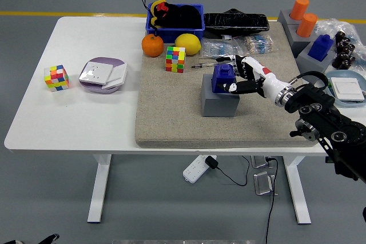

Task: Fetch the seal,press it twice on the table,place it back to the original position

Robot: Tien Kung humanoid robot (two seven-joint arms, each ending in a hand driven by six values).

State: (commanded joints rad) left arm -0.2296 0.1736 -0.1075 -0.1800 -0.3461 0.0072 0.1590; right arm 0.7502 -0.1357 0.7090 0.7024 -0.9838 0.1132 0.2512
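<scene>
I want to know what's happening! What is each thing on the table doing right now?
Blue seal: on its grey base, pinched by the right hand.
Blue bin: full of dark stuff.
Purple-and-white box: lid tilted.
Cube: scrambled, upright.
Orange: beside lemon.

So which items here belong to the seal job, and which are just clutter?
In the job: blue seal, its grey base, right hand, beige mat.
Lying about: orange, lemon, two puzzle cubes, blue bin.
</scene>
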